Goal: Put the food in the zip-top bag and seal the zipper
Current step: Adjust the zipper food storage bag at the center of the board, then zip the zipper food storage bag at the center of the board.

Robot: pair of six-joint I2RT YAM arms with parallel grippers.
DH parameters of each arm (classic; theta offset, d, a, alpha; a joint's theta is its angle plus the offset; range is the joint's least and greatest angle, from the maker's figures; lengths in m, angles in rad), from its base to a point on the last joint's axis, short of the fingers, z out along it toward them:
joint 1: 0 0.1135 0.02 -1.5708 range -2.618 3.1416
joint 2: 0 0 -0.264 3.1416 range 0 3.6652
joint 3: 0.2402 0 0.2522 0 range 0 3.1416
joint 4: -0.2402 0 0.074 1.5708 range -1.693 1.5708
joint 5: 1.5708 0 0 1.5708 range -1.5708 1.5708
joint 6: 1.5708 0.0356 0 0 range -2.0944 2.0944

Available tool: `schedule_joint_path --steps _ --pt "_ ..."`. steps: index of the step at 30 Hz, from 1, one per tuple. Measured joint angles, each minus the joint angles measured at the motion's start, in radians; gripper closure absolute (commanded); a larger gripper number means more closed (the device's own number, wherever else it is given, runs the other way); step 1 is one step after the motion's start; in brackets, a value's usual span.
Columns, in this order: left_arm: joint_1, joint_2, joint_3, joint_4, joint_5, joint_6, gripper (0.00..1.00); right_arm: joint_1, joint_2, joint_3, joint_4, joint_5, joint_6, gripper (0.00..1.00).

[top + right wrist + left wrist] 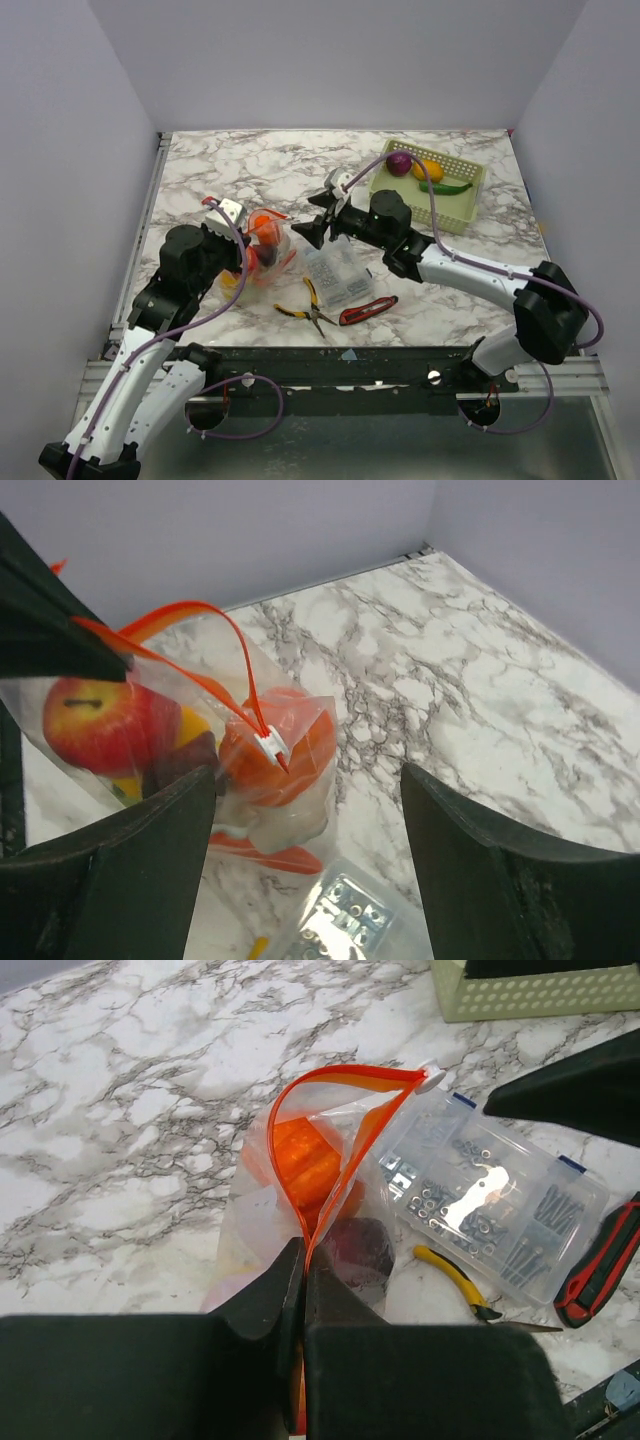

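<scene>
The zip-top bag point(268, 243) lies at centre left, its mouth gaping open. Inside are an orange fruit point(305, 1160), a dark purple one point(358, 1245) and a red apple point(90, 720). My left gripper point(303, 1265) is shut on the orange-red zipper point(340, 1075) at the bag's near end. The white slider point(430, 1080) sits at the far end, also in the right wrist view point(268, 742). My right gripper point(310, 820) is open and empty, hovering just right of the bag point(315, 215). A purple onion point(398, 162), a yellow-orange fruit point(430, 168) and a green chili point(447, 187) lie in the basket.
The pale green basket point(462, 205) stands at the back right. A clear compartment box point(338, 275) lies right of the bag. Yellow-handled pliers point(312, 305) and a red-handled tool point(368, 310) lie near the front edge.
</scene>
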Motion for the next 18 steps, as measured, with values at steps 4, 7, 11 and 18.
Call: schedule_joint_path --steps 4,7,11,18 --pt "0.0 -0.003 0.001 -0.002 0.014 0.004 1.0 -0.018 0.076 0.014 0.036 -0.114 -0.166 0.28" --pt "0.005 -0.004 0.001 -0.003 0.032 0.006 1.0 -0.027 0.119 0.014 0.065 -0.19 -0.252 0.33" --pt "0.005 -0.004 -0.003 -0.002 0.055 0.007 1.0 -0.032 0.186 0.06 0.083 -0.284 -0.307 0.45" --pt "0.006 -0.021 -0.019 -0.004 0.077 0.04 0.46 -0.035 0.269 0.151 0.086 -0.37 -0.339 1.0"
